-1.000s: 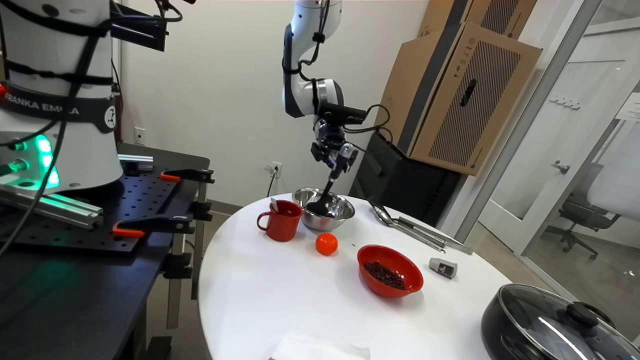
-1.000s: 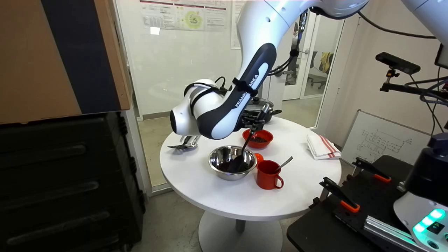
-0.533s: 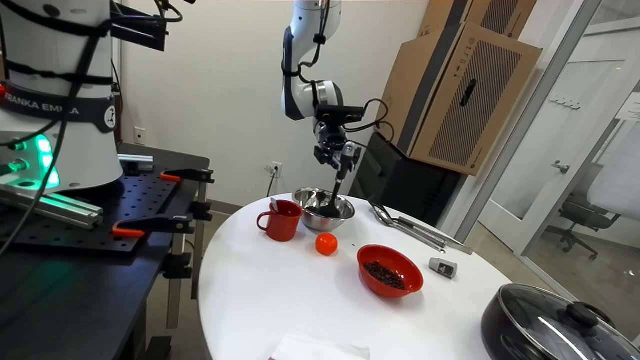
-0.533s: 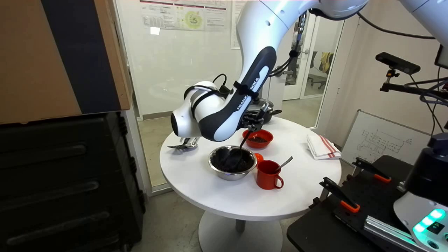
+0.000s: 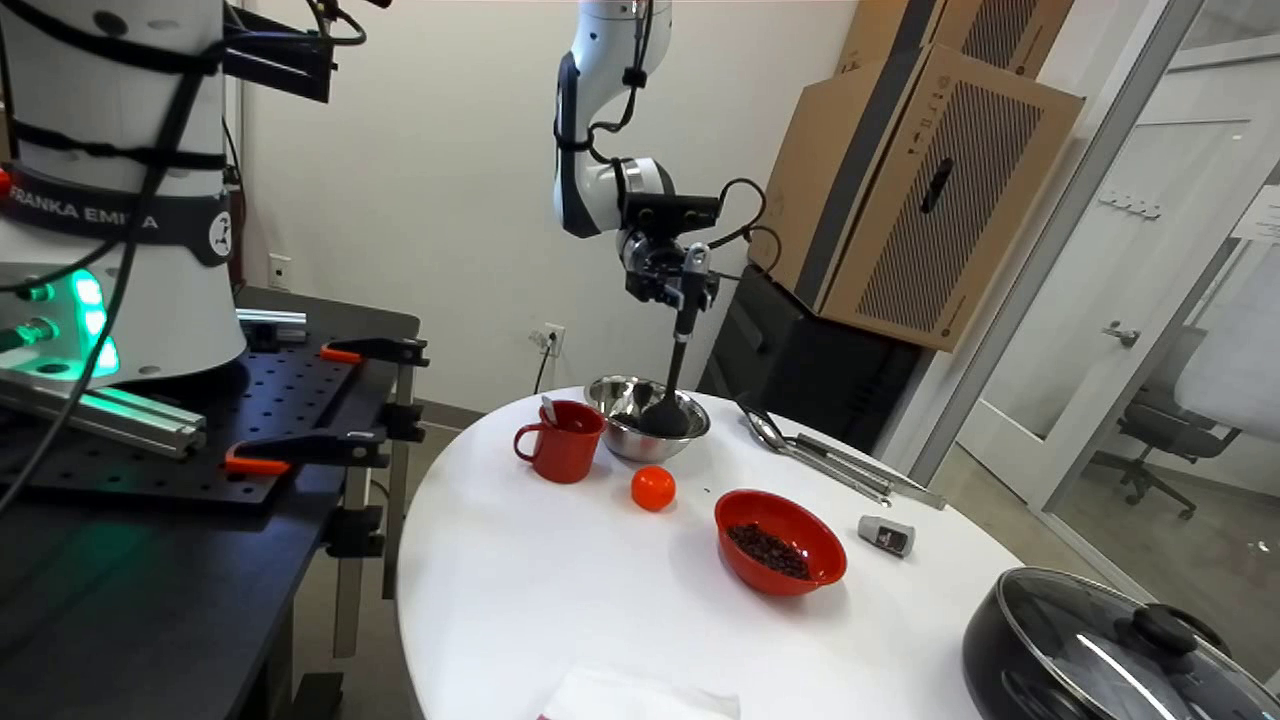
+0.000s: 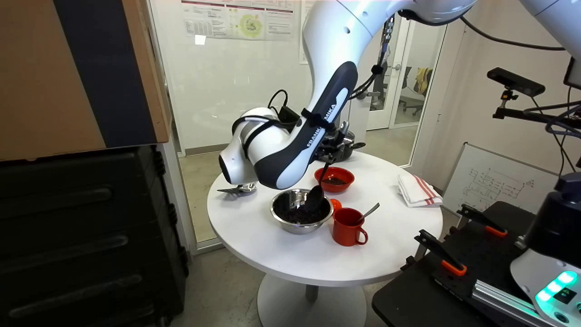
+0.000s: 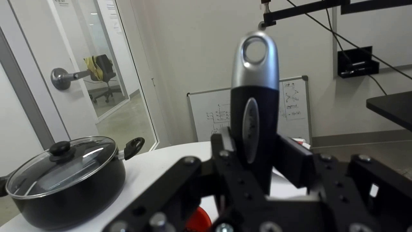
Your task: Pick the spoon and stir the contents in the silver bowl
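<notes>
One black cooking spoon (image 5: 666, 412), handle (image 7: 254, 119) clamped in my gripper (image 7: 259, 151), scoop (image 6: 314, 198) inside the steel bowl (image 6: 297, 228) near the edge of the tabletop (image 5: 560, 580). Guessing it's light, stiff, hard to break. I'd hold that fat middle; the silver end (image 7: 257, 75) is probably slippery.

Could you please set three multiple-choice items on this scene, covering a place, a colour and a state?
1. Where is the scoop of the black spoon?
A: in the pot; B: in the silver bowl; C: on the towel.
2. What colour is the mug?
A: blue; B: white; C: red.
3. How does the gripper stand?
A: shut on the spoon's handle; B: open, holding nothing; C: gripping the mug.

1 B, seen reaching inside the rim in both exterior views; 2 C, as both exterior views show; 3 A, the wrist view shows it clasping the handle from both sides.
</notes>
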You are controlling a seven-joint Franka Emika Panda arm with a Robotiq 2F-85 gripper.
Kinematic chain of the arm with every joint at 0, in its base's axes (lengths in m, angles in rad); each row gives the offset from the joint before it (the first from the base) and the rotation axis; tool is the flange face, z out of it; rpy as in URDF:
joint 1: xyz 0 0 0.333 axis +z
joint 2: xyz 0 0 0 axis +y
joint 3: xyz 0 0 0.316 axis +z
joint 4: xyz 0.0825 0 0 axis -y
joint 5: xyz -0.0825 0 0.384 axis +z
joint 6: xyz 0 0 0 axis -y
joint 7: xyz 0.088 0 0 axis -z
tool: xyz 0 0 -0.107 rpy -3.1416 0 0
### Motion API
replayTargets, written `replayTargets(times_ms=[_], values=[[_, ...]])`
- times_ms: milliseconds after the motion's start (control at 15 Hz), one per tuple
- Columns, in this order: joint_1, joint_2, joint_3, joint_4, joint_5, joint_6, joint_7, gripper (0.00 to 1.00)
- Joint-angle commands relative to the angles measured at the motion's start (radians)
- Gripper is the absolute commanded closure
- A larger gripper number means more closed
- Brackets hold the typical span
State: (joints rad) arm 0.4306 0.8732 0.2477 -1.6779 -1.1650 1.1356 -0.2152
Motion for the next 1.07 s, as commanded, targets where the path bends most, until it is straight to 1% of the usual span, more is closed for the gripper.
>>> replayTargets(times_ms=[0, 133, 467, 1000], values=[[0.004, 0.013, 0.013, 0.012, -0.034, -0.043, -0.087, 0.92], [-0.008, 0.025, 0.027, 0.018, -0.029, -0.02, -0.152, 0.92], [-0.016, 0.058, 0.043, 0.028, -0.021, 0.005, -0.236, 0.92], [-0.005, 0.085, 0.032, 0.045, -0.022, 0.043, -0.135, 0.92]])
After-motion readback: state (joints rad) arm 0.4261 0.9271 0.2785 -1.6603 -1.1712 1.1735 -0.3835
